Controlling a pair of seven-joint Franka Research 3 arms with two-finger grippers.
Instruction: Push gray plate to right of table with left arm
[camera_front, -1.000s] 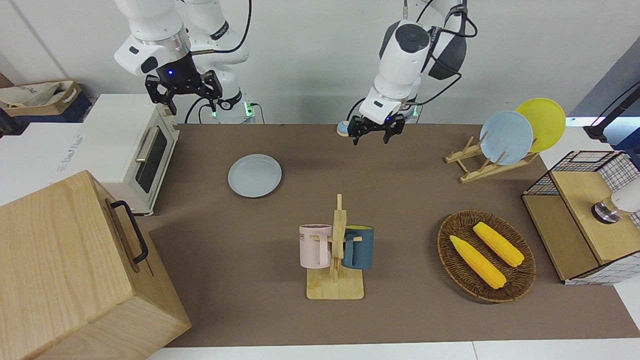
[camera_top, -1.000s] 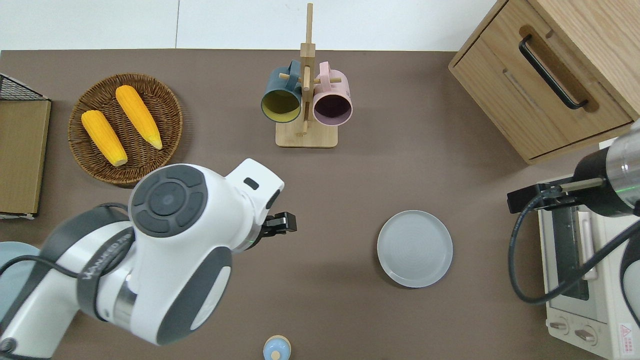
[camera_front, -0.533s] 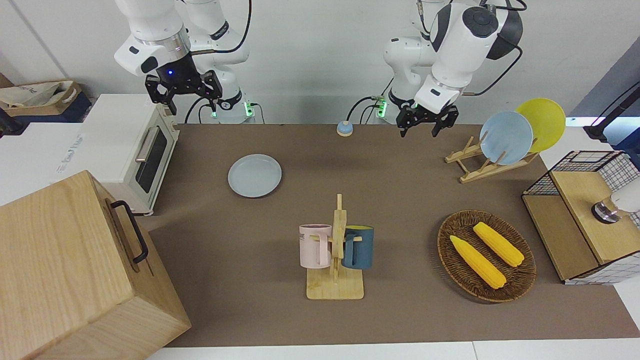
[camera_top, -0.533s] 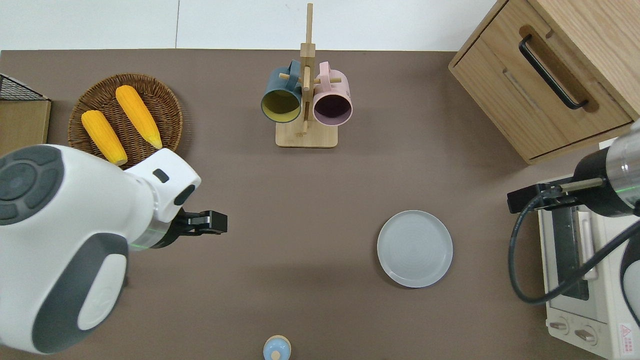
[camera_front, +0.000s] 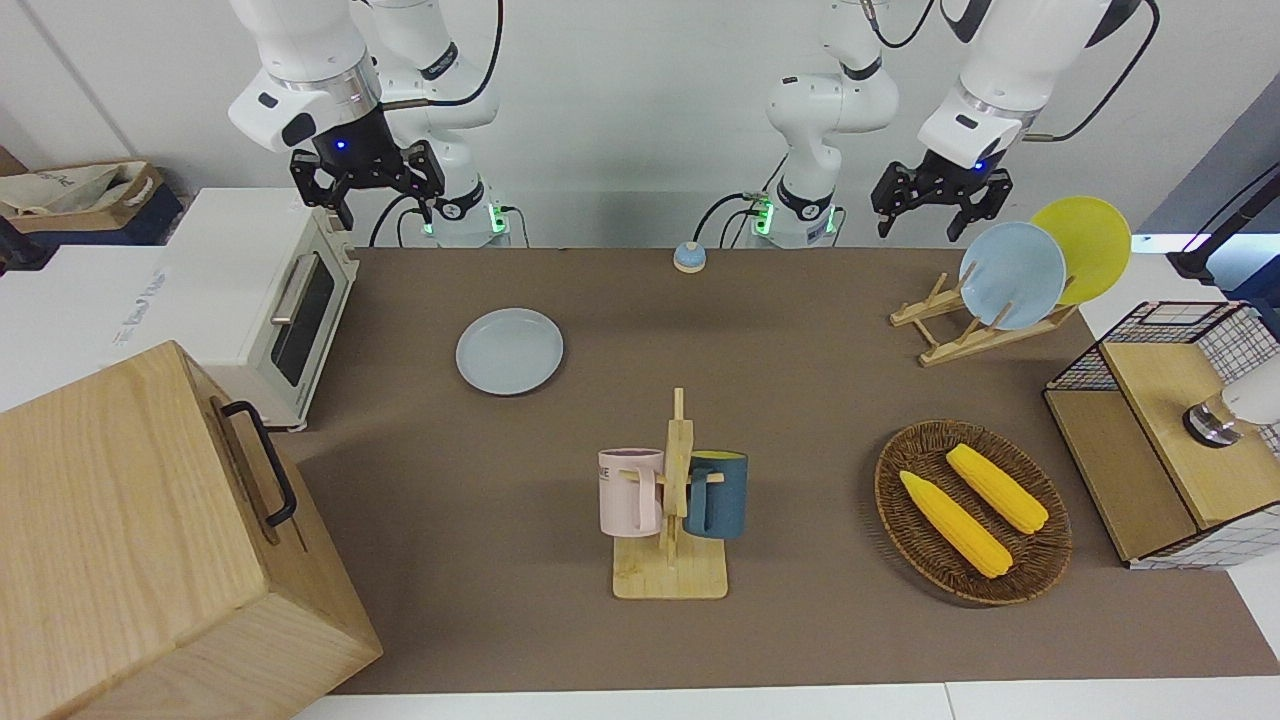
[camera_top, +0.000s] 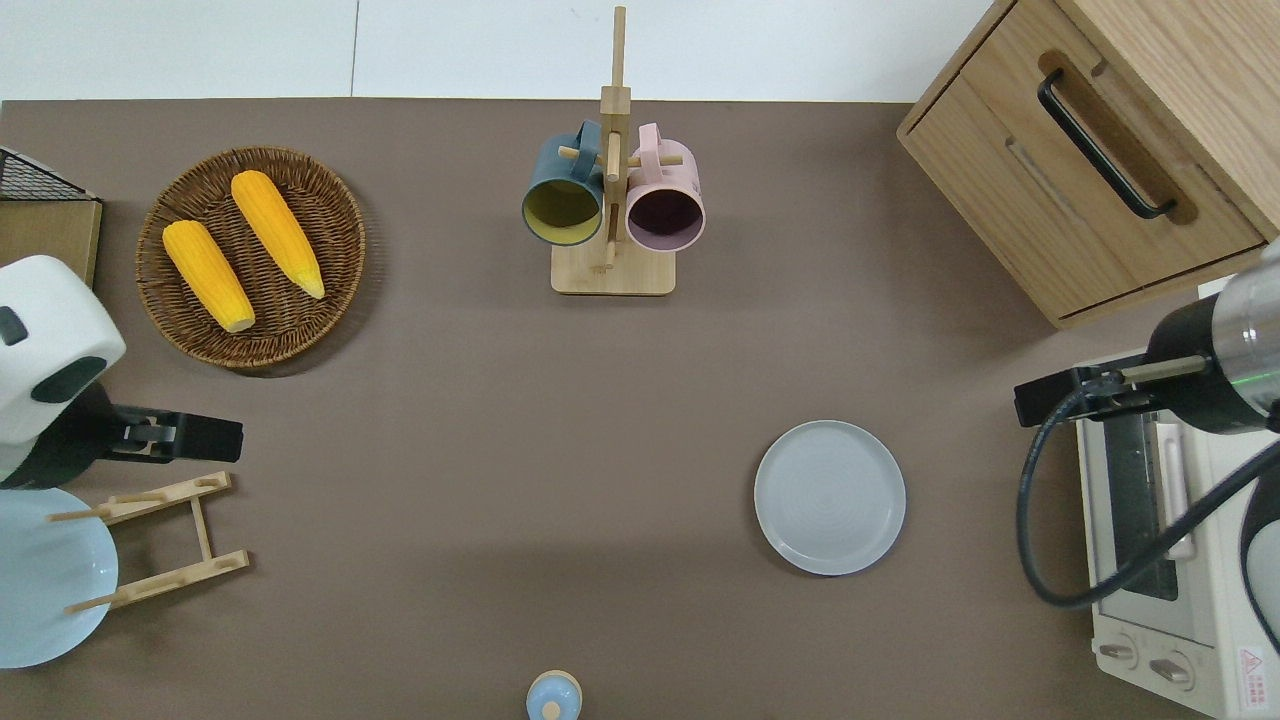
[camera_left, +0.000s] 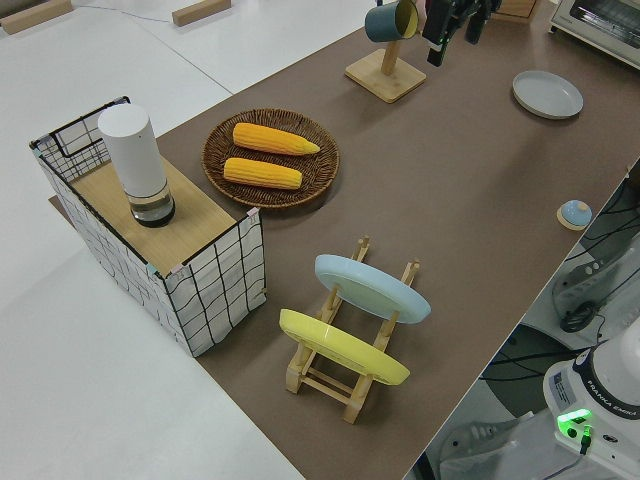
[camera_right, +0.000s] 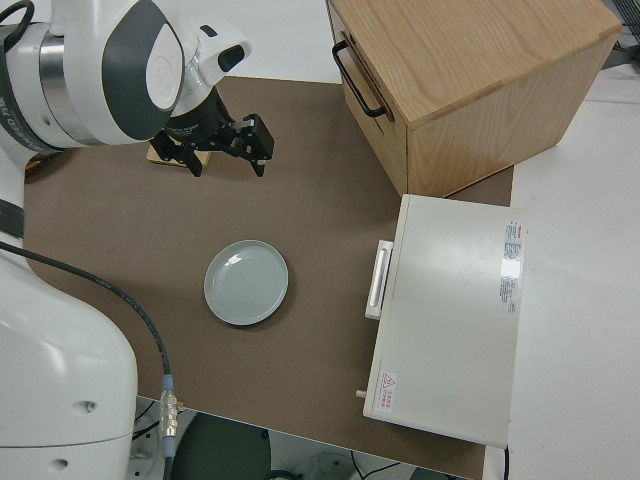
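Note:
The gray plate (camera_front: 509, 351) lies flat on the brown table (camera_front: 800, 400), toward the right arm's end and next to the toaster oven; it also shows in the overhead view (camera_top: 830, 497) and the right side view (camera_right: 246, 283). My left gripper (camera_front: 940, 205) is open and empty, up in the air. In the overhead view the left gripper (camera_top: 180, 440) is over the table between the corn basket and the wooden plate rack, far from the plate. My right arm is parked, its gripper (camera_front: 365, 185) open.
A mug rack (camera_front: 672, 500) with a pink and a blue mug stands mid-table. A wicker basket (camera_front: 972, 510) holds two corn cobs. A plate rack (camera_front: 985, 320) holds a light-blue and a yellow plate. Toaster oven (camera_front: 260, 290), wooden cabinet (camera_front: 150, 540), wire crate (camera_front: 1170, 430), small blue knob (camera_front: 688, 258).
My left gripper has swung from the middle of the table to the left arm's end and risen. The gray plate and the right arm have not moved.

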